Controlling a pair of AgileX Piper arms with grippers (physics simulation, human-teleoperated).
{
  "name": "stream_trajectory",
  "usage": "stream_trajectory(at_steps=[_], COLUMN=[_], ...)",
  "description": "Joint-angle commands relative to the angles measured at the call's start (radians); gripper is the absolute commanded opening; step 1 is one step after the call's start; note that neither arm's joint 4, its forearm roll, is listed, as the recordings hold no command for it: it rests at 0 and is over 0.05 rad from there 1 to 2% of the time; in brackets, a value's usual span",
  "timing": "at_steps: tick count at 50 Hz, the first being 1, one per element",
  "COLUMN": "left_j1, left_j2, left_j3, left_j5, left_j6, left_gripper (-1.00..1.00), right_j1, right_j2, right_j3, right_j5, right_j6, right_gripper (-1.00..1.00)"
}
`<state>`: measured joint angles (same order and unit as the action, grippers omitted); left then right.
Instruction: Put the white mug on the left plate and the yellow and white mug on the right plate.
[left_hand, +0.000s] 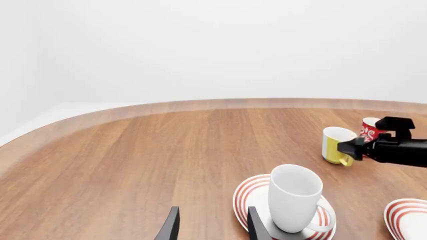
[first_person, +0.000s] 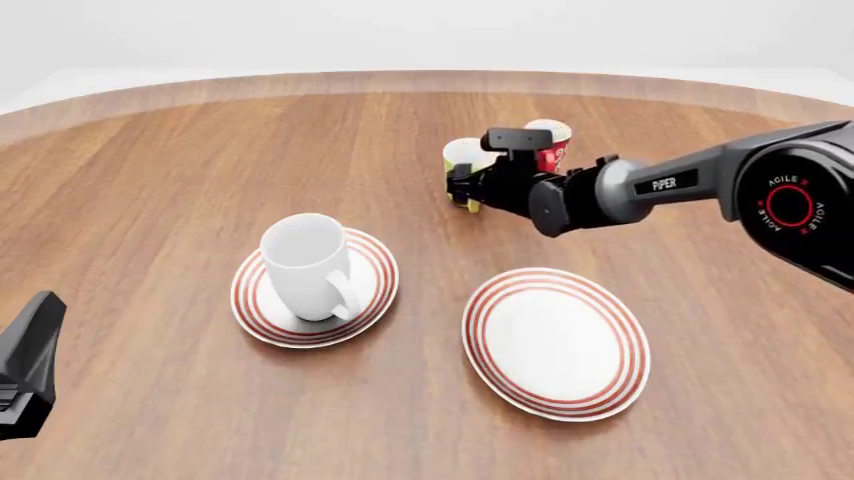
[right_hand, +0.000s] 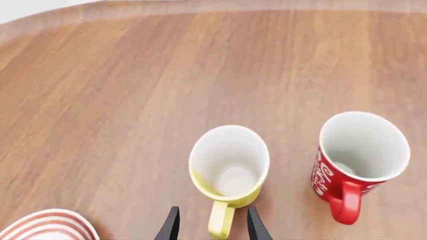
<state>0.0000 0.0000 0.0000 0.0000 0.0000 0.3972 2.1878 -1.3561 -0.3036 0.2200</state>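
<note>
The wooden counter (first_person: 174, 160) fills the front view, its curved far edge running along 12 o'clock. The right arm (first_person: 694, 185) reaches in from 3 o'clock toward the middle of the far half.

The right plate (first_person: 557, 342), red-ringed and bare, lies at about 5 o'clock from the centre of the front view. The left plate (first_person: 378, 262) sits at 8 o'clock from the centre, well apart from its twin, and carries the white mug (first_person: 306, 265), which stands upright on it with the loop handle turned toward the near right.

The left gripper (left_hand: 212, 227) hangs back at the near left edge of the front view, at about 8 o'clock. In the left wrist view its two fingers (left_hand: 170, 227) stand apart with nothing between them, just beside the left plate's rim.

The right gripper (right_hand: 212, 225) is at 1 o'clock from the centre in the front view, right at the yellow and white mug (right_hand: 228, 167). That mug stands upright on the counter, off both plates. In the right wrist view its yellow handle lies between the two fingers, which are apart on either side of it; whether they touch it I cannot tell.

The red cup (right_hand: 360, 160) stands upright just beside the yellow and white mug, at its 3 o'clock in that view, not touching.
</note>
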Motion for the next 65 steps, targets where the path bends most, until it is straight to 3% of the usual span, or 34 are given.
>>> stream_trajectory(at_steps=[1,49,50,65], left_j1=[0.0,0.0,0.0,0.0], left_j2=[0.0,0.0,0.0,0.0], left_j3=[0.0,0.0,0.0,0.0], left_j5=[0.0,0.0,0.0,0.0], left_j6=[0.0,0.0,0.0,0.0], left_gripper=[1.0,1.0,1.0,1.0], right_j1=[0.005,-0.011,-0.011,-0.008], right_j2=[0.01,0.047,0.046,0.036], right_j3=[-0.009,-0.04,-0.04,-0.032], right_j5=[0.019,0.065,0.064,0.06], right_j6=[0.011,0.008,0.008,0.009], right_gripper=[1.0,1.0,-1.0,-1.0])
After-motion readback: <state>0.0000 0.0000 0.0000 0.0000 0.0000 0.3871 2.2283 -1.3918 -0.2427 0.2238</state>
